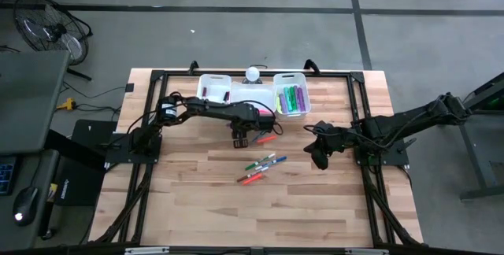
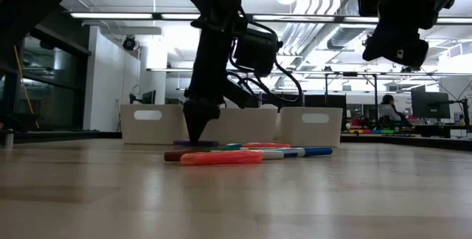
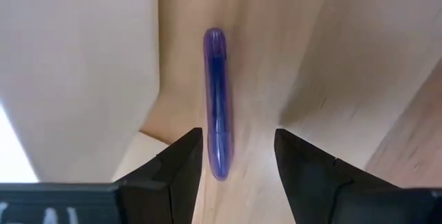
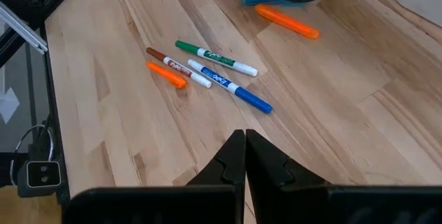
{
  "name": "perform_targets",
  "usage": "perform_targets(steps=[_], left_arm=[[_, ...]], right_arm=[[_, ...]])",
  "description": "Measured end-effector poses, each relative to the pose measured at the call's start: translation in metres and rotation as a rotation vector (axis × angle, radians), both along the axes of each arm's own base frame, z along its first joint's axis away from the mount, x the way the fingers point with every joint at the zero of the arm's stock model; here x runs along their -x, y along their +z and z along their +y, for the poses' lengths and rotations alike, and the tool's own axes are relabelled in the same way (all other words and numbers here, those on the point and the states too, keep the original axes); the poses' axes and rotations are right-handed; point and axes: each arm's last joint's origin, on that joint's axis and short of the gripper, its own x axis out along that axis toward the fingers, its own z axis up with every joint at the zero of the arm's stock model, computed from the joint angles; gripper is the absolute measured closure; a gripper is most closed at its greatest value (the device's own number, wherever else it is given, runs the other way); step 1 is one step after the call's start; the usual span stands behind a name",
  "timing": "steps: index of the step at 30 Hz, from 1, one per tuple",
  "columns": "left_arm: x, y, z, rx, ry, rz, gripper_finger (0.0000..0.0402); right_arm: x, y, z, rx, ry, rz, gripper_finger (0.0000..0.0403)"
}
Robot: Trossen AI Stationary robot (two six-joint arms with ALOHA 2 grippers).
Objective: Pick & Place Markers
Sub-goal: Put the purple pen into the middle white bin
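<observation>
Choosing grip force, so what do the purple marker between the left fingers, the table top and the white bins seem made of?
Purple marker: looks like glossy, slightly translucent plastic, with a highlight running along its barrel. Table top: wood, butcher-block style, with visible grain and joined strips, matte to satin. White bins: probably smooth, opaque moulded plastic with cut-out handles.

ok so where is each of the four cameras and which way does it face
High view: above the table, looking straight down; both arms show, left gripper by the bins, right gripper waiting.
Low view: at tabletop height, looking level across; arms come in from above.
Left wrist view: looks down past open fingers at a purple marker.
Right wrist view: looks past shut fingers at loose markers.
Shared: the orange marker shows in the right wrist and low views.
</observation>
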Motion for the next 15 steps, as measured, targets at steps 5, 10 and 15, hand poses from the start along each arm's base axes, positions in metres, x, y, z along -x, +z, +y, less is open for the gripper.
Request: perform_targets(steps=[5,10,15], left_arm=[[-0.0005,-0.0003,-0.0006,0.028,0.004,-0.009,0.0225],[-0.0008,-0.0003,-0.0008,0.048,0.003,-0.013,0.0225],[-0.0025,-0.0085,-0.0006,0.024,0.002,0.013,0.0225]], right_arm=[[0.0,0.0,0.0,-0.002,0.0,0.0,0.0403],[0.0,0.0,0.0005,-0.024,-0.002,0.002,0.0403],[-0.0005,0.0006,0.0013,-0.047,0.009,-0.003,0.0403]])
